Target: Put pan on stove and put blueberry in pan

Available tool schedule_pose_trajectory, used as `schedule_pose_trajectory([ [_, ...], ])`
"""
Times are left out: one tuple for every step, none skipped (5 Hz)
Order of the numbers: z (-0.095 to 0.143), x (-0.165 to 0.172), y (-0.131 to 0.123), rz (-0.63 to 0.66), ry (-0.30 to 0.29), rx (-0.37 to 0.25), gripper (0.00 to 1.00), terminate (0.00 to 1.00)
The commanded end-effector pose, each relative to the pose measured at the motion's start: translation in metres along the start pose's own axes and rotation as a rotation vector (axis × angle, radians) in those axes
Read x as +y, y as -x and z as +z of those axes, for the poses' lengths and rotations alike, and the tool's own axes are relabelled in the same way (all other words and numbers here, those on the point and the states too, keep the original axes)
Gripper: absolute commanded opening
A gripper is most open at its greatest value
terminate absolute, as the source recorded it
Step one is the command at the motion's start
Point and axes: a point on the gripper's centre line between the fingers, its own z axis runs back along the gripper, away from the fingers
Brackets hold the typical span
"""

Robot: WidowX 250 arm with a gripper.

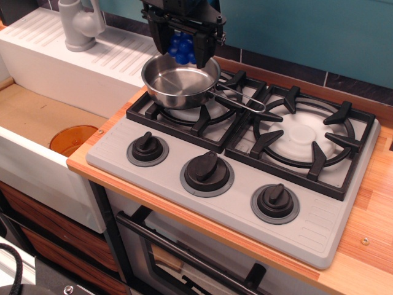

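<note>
The pan (179, 80) is sitting on the far left burner of the stove (233, 166), its wire handle pointing right. The black gripper (183, 49) is hanging above the pan's far rim, its fingers clamping the blueberry (182, 47) between them, clear of the pan's bowl.

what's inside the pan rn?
Nothing visible in the pan; its far rim is covered by the gripper, whose fingers hold the blueberry above it.
</note>
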Motion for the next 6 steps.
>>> schedule_pose_trajectory([
  [0.013, 0.004, -0.013, 0.01, -0.033, -0.064, 1.0, 0.0],
  [0.021, -0.001, -0.011, 0.018, -0.052, -0.061, 1.0, 0.0],
  [0.03, -0.007, -0.008, 0.019, -0.076, -0.067, 1.0, 0.0],
  [0.037, -0.016, -0.004, 0.017, -0.095, -0.064, 1.0, 0.0],
  [0.044, -0.024, -0.001, 0.018, -0.084, -0.049, 1.0, 0.0],
  [0.054, -0.031, 0.004, 0.014, -0.056, -0.034, 1.0, 0.0],
])
